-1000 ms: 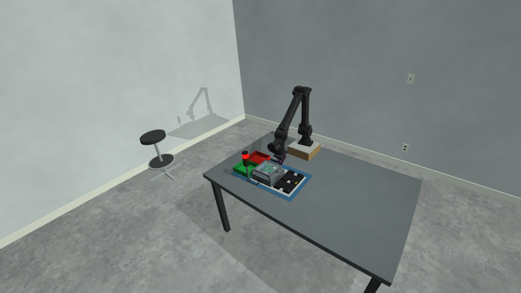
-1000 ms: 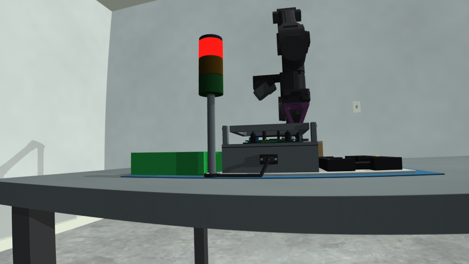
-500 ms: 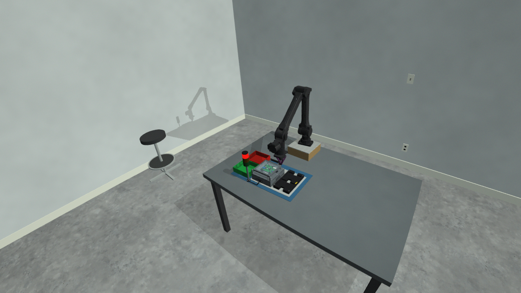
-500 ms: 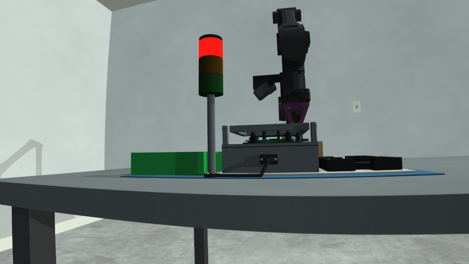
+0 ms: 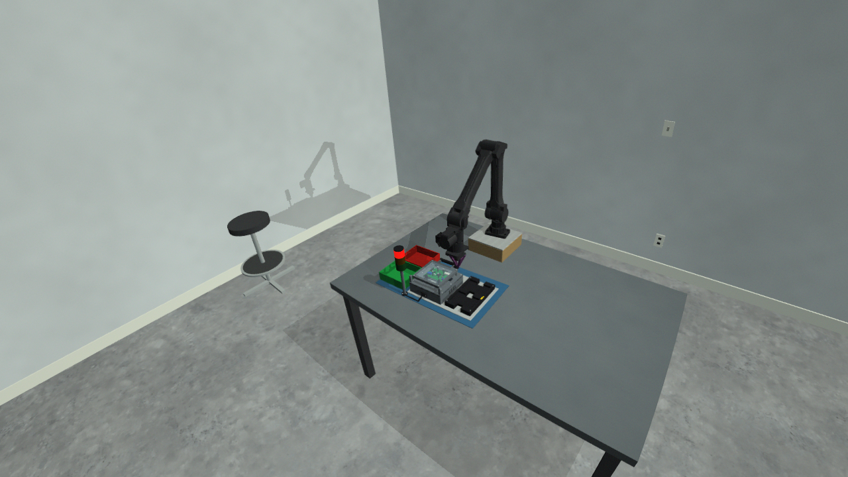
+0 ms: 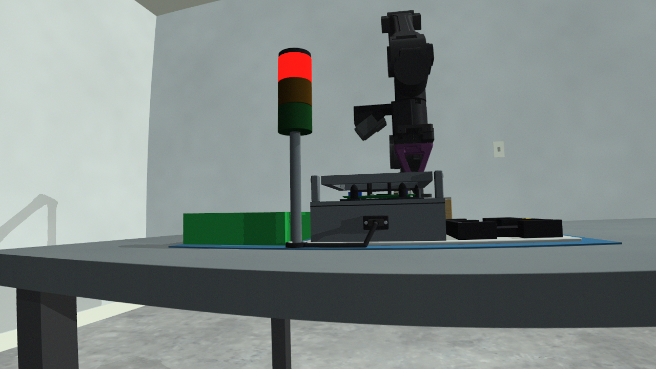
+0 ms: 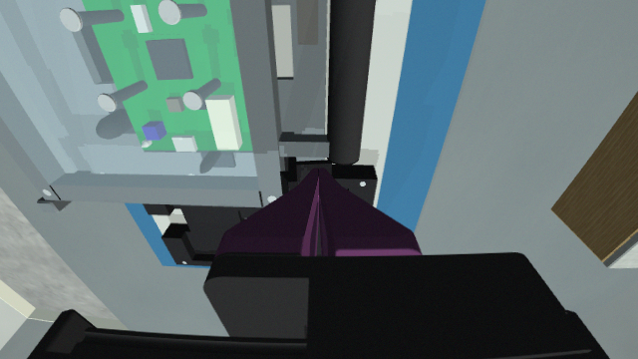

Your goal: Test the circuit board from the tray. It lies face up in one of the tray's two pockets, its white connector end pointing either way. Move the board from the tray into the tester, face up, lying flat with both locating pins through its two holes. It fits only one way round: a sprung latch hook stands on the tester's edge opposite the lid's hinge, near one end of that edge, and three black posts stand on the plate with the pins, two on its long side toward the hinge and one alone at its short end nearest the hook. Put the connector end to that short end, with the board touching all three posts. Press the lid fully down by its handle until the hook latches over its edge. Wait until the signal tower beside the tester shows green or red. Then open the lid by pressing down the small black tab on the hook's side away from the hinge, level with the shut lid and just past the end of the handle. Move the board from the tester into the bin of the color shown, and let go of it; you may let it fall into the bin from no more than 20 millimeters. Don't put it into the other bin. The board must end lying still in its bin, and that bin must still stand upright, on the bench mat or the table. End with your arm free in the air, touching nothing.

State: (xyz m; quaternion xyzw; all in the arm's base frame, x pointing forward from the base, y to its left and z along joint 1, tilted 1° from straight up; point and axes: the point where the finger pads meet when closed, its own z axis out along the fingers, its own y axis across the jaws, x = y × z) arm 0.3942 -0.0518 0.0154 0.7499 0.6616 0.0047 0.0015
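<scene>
The green circuit board (image 7: 169,75) lies face up in the tester (image 6: 376,220), under the clear lid (image 6: 375,179). Its white connector (image 7: 223,122) is at the end nearer my gripper. The lid is down, about level over the board. The black handle (image 7: 349,75) runs along the lid's edge. My gripper (image 7: 319,178) is shut and empty, pointing down, with its purple tips just past the end of the handle, at the black latch part (image 7: 355,180). It also shows in the exterior view (image 6: 411,167), at the lid's far corner. The signal tower (image 6: 294,66) shows red.
The green bin (image 6: 236,228) stands left of the tester and the red bin (image 5: 419,255) behind it. The black tray (image 5: 471,293) lies on the blue mat to the tester's right, both pockets empty. The arm's wooden base block (image 5: 495,244) stands behind the mat.
</scene>
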